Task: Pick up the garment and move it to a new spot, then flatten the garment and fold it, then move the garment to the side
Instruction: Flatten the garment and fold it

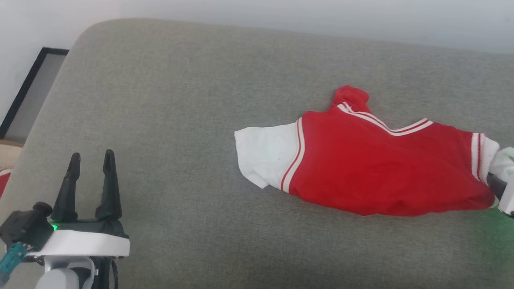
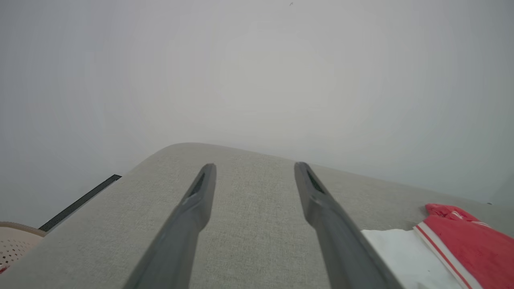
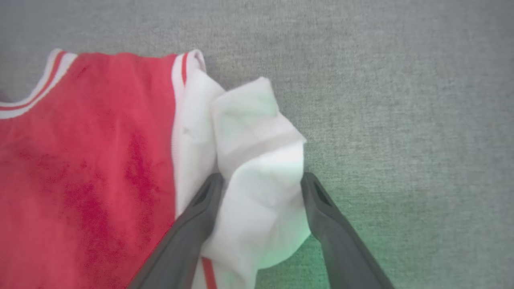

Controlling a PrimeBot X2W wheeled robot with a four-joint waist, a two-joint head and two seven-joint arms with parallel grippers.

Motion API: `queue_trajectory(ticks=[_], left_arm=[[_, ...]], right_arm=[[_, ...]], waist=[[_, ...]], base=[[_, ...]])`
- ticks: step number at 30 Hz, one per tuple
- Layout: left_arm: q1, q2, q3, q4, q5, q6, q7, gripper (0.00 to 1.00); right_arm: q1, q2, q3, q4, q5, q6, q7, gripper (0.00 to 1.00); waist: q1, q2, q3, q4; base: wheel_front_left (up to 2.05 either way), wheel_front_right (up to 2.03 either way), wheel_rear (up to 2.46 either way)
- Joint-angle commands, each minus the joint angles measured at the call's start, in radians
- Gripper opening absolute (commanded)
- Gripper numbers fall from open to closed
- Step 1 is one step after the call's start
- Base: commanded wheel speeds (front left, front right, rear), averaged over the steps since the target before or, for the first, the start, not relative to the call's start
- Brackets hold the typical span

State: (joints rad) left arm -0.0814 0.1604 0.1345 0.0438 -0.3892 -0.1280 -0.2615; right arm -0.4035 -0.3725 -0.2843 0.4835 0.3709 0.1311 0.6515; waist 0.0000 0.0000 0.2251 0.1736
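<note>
The garment lies bunched at frame right on the grey cushion. My right hand is spread around its white sleeve, my left hand spread, idle. I judge flattening and folding remain.

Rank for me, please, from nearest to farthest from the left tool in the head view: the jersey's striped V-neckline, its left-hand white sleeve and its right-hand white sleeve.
From the left tool:
1. left-hand white sleeve, near end of the jersey.
2. striped V-neckline, along its far edge.
3. right-hand white sleeve, at the view's right edge.
</note>
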Motion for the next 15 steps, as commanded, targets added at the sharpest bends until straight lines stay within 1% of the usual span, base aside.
queue_trajectory(ticks=[1,4,9,12,15], left_arm=[[-0.013,0.012,-0.007,0.007,-0.020,-0.002,-0.005,1.00],[-0.027,0.053,-0.039,0.028,-0.034,-0.002,-0.005,1.00],[-0.055,0.132,-0.113,0.076,-0.094,-0.002,0.005,1.00],[-0.082,0.183,-0.162,0.092,-0.146,-0.002,0.043,1.00],[-0.105,0.229,-0.206,0.093,-0.205,-0.002,0.104,1.00]], right_arm=[[0.000,0.009,0.004,-0.011,0.004,-0.001,-0.009,1.00],[0.009,0.018,0.012,-0.052,0.011,-0.001,-0.033,1.00],[0.035,0.055,0.031,-0.150,0.023,-0.001,-0.090,1.00],[0.056,0.081,0.048,-0.210,0.023,-0.001,-0.144,1.00],[0.069,0.105,0.072,-0.256,0.020,-0.001,-0.207,1.00]], waist=[[0.0000,0.0000,-0.013,-0.013],[0.0000,0.0000,-0.031,-0.037],[0.0000,0.0000,-0.066,-0.084],[0.0000,0.0000,-0.086,-0.114],[0.0000,0.0000,-0.107,-0.144]], base=[[0.00,0.00,0.00],[0.00,0.00,0.00],[0.00,0.00,0.00],[0.00,0.00,0.00],[0.00,0.00,0.00]])
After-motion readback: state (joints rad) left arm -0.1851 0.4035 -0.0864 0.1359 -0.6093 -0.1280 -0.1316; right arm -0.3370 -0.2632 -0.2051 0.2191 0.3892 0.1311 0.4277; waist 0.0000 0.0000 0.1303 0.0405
